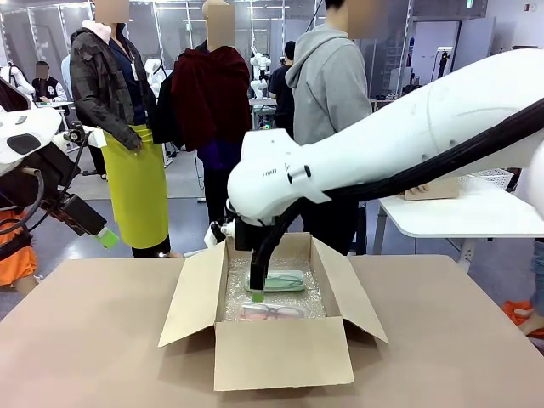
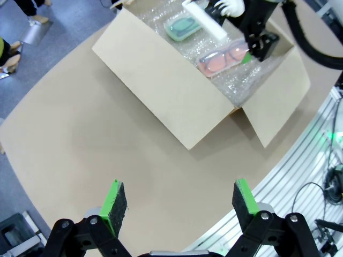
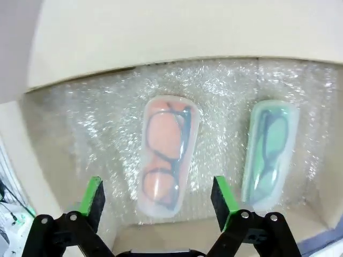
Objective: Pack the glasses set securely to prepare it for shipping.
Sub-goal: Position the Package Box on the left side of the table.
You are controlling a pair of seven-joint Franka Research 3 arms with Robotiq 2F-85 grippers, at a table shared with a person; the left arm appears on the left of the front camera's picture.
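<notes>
We find the glasses set already inside the open cardboard box (image 1: 280,357), which stands on the desk (image 1: 93,340). The pink-clear case (image 3: 166,152) lies flat by the box's front wall. The mint-green case (image 3: 269,150) lies flat beside it, nearer the box's far wall, with a strip of bubble wrap (image 3: 225,85) showing between them. That wrap lines the box's floor under both cases.

Our right fingers (image 3: 95,195) hang inside the box above the pink-clear case, spread wide to either side of its width and gripping nothing. Our left fingers (image 2: 115,201) are also spread and empty, raised well to the left of the box.

We judge each case to be light, with a thin, stiff, smooth plastic shell. It would likely slip under a loose pinch and flex or crack under a hard one, and the frames inside look delicate. If a case must be shifted, we would take it across its short width near the middle, on the two long straight edges, and close gently. The wrap underneath is soft and will give, so we would come down lightly, not press. The box's flaps (image 1: 191,293) stand open and are thin card that should bend easily.
</notes>
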